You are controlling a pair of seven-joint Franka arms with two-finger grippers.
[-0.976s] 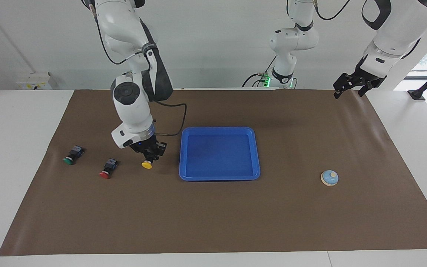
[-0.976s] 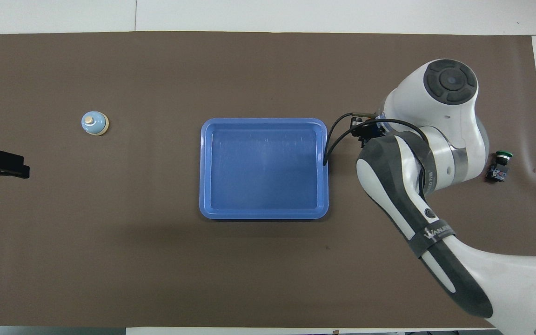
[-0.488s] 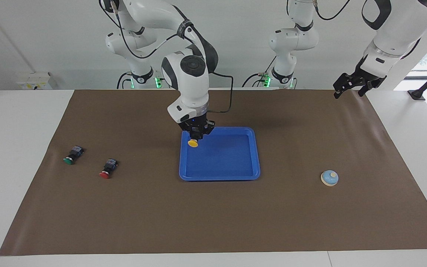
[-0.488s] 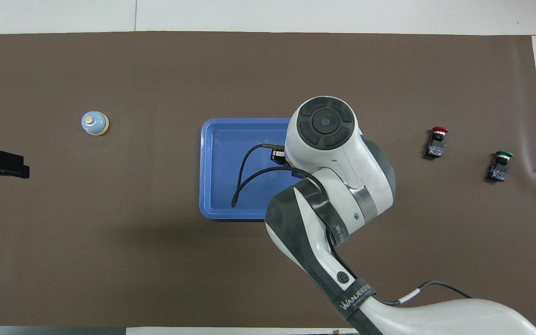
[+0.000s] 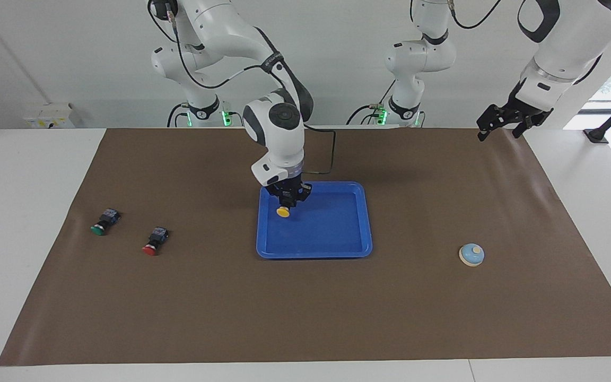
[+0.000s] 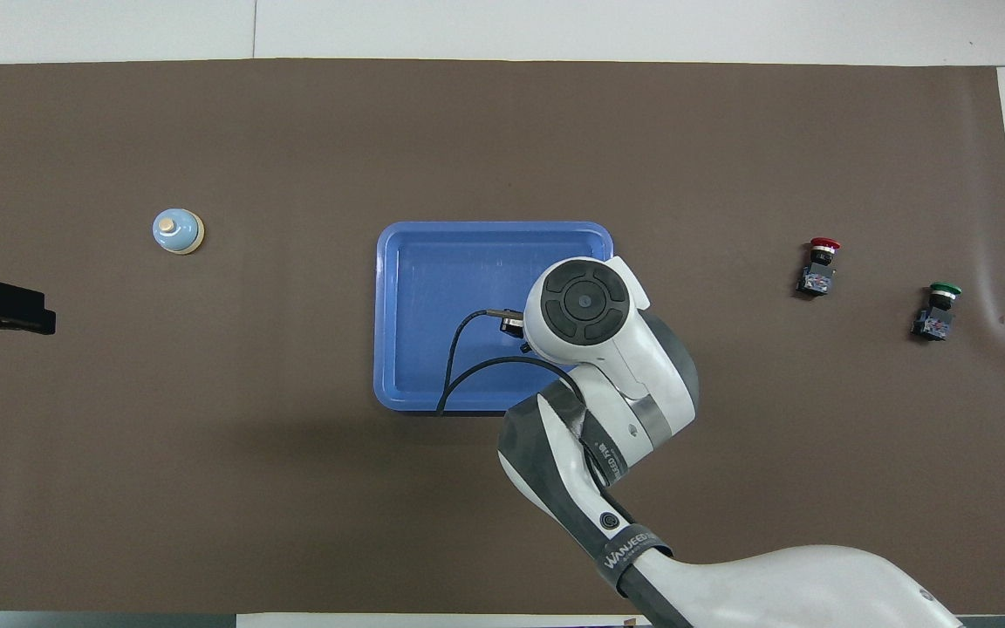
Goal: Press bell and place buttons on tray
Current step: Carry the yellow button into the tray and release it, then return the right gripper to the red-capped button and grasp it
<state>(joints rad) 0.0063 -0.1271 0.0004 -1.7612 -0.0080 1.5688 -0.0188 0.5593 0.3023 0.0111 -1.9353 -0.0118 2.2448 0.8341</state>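
**Yellow button held over tray**

Yellow button: round yellow cap facing down and outward, black body clamped in the right gripper, which hangs over the tray at the corner nearest the robots, toward the right arm's end. Whether the cap touches the tray floor I cannot tell. In the overhead view the right arm's wrist covers gripper and button.

Tray: bright blue, rectangular, raised rim, on the brown mat.

Red button and green button lie on the mat, well apart from the tray toward the right arm's end, green the farther out.

Bell: light-blue dome, cream knob, well apart from the tray toward the left arm's end.

Left gripper waits with fingers spread, empty, raised over the mat's short edge, well apart from the tray.
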